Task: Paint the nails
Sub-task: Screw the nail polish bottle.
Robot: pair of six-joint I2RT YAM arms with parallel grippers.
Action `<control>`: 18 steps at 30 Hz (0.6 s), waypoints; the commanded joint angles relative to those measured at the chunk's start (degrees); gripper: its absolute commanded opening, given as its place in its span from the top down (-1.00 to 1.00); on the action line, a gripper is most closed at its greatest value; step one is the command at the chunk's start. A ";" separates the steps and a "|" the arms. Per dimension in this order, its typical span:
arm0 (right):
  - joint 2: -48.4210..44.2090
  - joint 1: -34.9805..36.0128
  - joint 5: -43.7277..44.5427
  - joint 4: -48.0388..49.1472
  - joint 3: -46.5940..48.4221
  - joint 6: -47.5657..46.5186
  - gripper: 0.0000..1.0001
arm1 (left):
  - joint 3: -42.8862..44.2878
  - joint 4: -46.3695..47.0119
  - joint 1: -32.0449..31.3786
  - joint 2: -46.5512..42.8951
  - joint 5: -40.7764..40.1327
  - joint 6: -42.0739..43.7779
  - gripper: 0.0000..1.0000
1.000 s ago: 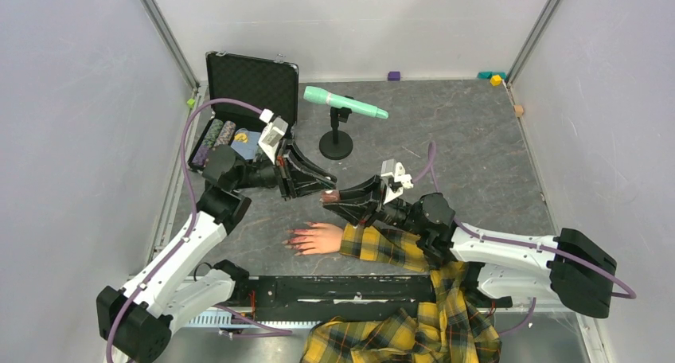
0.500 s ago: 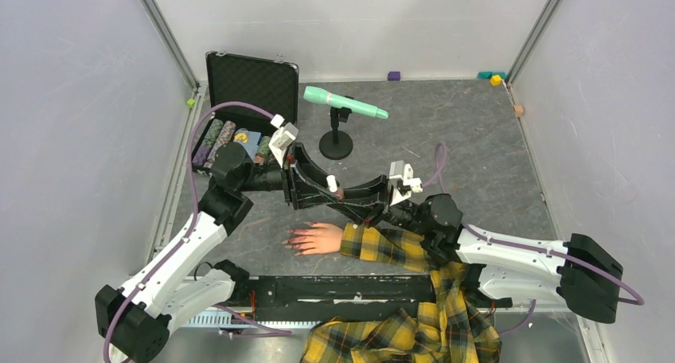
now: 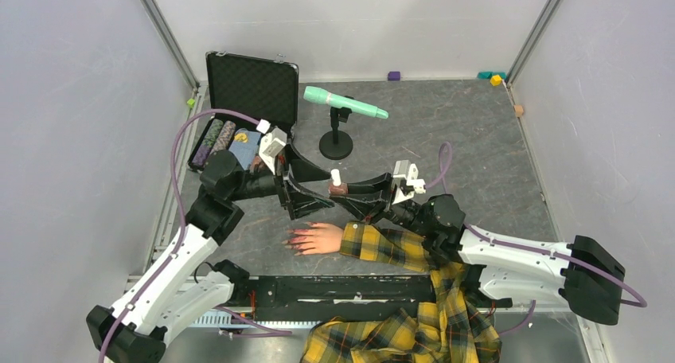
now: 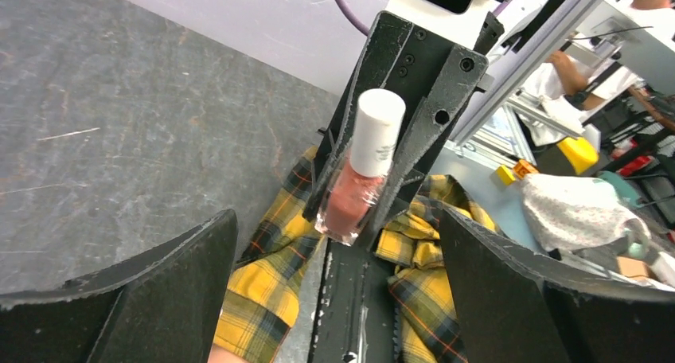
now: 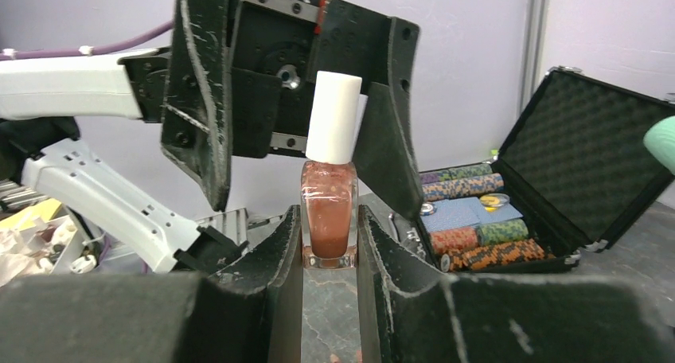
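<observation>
The nails (image 3: 292,240) are tiny from up here, glossy red-pink tips on the fingers of a pale peach mannequin hand (image 3: 320,237). It lies flat on the dark table (image 3: 470,140) with its fingers pointing left, and its wrist runs into a yellow plaid sleeve (image 3: 382,247). The hand sits near the table's front edge, just below where the two arms meet. The right gripper (image 5: 329,243) has its jaws pinched against the glass sides of a small polish bottle (image 5: 329,216). The bottle is held upright, with pinkish-brown liquid inside and a tall white cap (image 5: 333,116) standing clear above the fingers. Facing it, the left gripper (image 4: 338,299) has its jaws spread wide, one finger out to each side of the bottle (there is plenty of daylight between them and the cap in its own wrist view), and they grip nothing. Further back are an open black case of chips (image 3: 239,108) and a mint-green microphone (image 3: 344,103) on its stand.
</observation>
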 commanded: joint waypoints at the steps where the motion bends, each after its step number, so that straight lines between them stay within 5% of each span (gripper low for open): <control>1: -1.30 0.12 4.33 0.02 1.39 -2.90 1.00 | 0.14 -2.49 -0.06 -3.08 -6.02 5.43 -0.99; 11: -1.89 0.11 11.90 -3.62 0.76 -6.88 1.00 | 0.18 -4.74 -0.02 -7.06 -21.17 8.33 -0.99; 18: 0.75 0.07 21.56 -7.71 5.58 -9.49 1.00 | 14.48 -10.86 -0.04 0.92 -34.66 3.54 -0.99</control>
